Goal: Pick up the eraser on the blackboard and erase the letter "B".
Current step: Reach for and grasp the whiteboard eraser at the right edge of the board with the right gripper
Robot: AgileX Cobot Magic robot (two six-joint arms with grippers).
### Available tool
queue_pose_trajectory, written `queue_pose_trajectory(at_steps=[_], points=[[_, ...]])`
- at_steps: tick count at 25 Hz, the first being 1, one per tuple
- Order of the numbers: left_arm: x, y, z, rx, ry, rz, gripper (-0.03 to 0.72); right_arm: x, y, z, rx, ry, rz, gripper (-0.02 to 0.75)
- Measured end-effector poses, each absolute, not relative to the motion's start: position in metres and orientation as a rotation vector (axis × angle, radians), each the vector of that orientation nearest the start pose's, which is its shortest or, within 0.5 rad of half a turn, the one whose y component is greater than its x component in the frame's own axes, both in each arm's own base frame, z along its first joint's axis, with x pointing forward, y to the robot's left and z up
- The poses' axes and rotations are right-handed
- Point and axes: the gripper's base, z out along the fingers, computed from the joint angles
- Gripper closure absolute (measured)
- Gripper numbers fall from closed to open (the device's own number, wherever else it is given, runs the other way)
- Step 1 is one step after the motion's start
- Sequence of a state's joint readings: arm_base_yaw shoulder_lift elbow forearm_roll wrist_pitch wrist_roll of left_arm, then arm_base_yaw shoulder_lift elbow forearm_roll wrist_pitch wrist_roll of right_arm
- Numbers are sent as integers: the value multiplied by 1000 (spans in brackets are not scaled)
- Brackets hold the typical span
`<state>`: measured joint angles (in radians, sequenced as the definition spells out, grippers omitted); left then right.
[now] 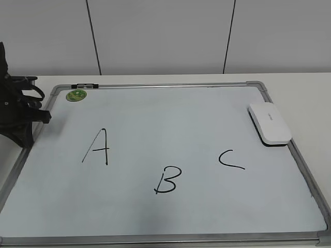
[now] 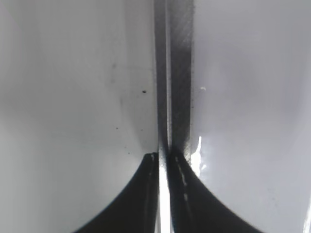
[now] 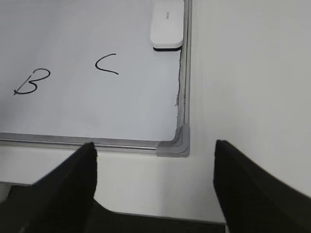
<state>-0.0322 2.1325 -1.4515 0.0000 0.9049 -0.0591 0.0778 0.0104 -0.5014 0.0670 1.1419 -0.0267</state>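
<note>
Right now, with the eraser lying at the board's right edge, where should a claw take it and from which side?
Grip the eraser across its narrow width, on the two long sides, coming down from above. It lies flat on the blackboard beside the right frame, so a low sideways approach looks blocked. The open right claw seems nearer.

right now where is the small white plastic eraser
The small white plastic eraser lies on the white dry-erase blackboard against its right frame edge, up and right of the handwritten black letter C; the right wrist view shows it top centre.

A white table [image 1: 305, 85] carries the silver-framed blackboard [image 1: 170, 85] lying flat on it.
</note>
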Motion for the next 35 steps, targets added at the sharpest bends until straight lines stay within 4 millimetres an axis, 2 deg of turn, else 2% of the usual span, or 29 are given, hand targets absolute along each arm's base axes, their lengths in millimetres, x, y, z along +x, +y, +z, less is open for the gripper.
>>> queue_pose_trajectory(at_steps=[3, 6, 7, 8, 12, 17, 21, 29, 35], points=[[409, -13, 129, -41, 3069, -5, 661, 10, 7, 284, -118, 2218, 123, 183], [409, -13, 129, -41, 3069, -5, 661, 38, 9, 293, -119, 2356, 122, 183], [409, -13, 129, -41, 3069, -5, 661, 38, 9, 294, -118, 2351, 122, 183], [409, -13, 129, -41, 3069, -5, 661, 57, 11, 298, -117, 2424, 131, 183], [409, -13, 129, -41, 3071, -5, 661, 92, 19, 299, -96, 2526, 211, 183], [409, -14, 129, -46, 3071, -11, 661, 131, 26, 287, -69, 2614, 284, 183], [409, -14, 129, -48, 3071, -14, 661, 165, 29, 278, -83, 2668, 278, 183], [409, -14, 129, -51, 3071, -18, 661, 250, 35, 260, -93, 2795, 273, 183], [409, -14, 129, -51, 3072, -18, 661, 304, 41, 245, -96, 2862, 277, 183]])
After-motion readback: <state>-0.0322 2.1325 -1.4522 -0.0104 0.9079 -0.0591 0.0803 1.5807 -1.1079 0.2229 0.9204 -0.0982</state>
